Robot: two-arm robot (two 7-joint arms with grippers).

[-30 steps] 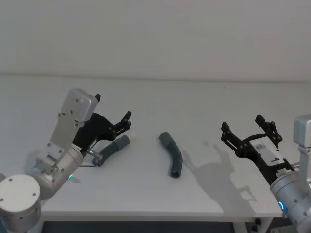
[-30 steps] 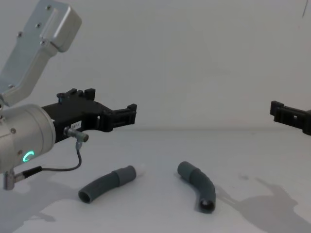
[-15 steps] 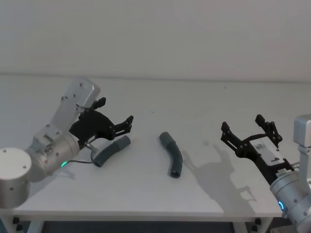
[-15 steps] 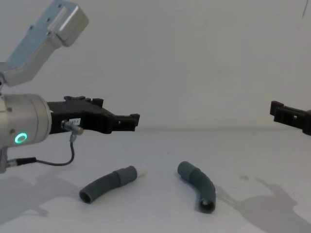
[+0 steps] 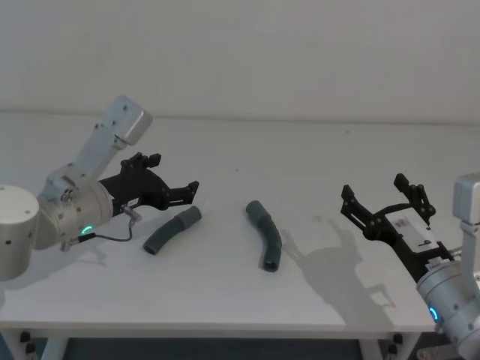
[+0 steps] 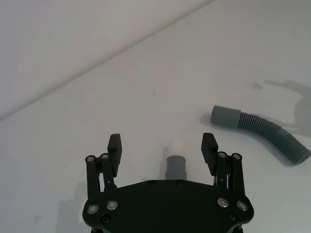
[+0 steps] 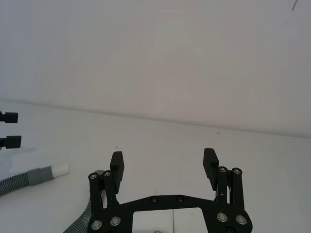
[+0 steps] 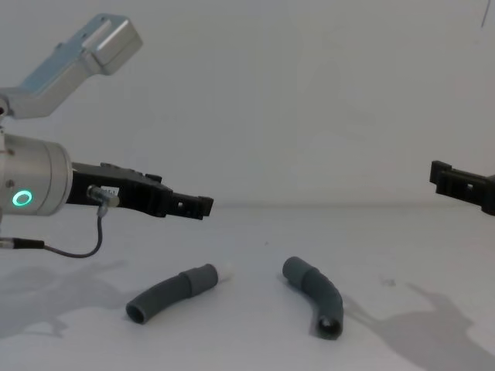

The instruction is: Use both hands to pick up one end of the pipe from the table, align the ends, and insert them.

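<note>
**Left gripper levels out over the white-tipped piece**

Left gripper (image 6: 163,143): jaws spread wide, holding nothing, touching nothing. Within the last second the arm has drawn back toward the robot's left and tipped from steep to near level. The white-tipped pipe piece (image 6: 176,167) now sits centred under the gap, flat on the table (image 5: 240,150). This reads as line-up for a grasp, with the descent not begun. The ribbed pipe piece (image 5: 268,236) is unmoved mid-table, apart from the other piece. Right gripper (image 5: 377,196): far right, raised, spread open, empty, unchanged.
</note>
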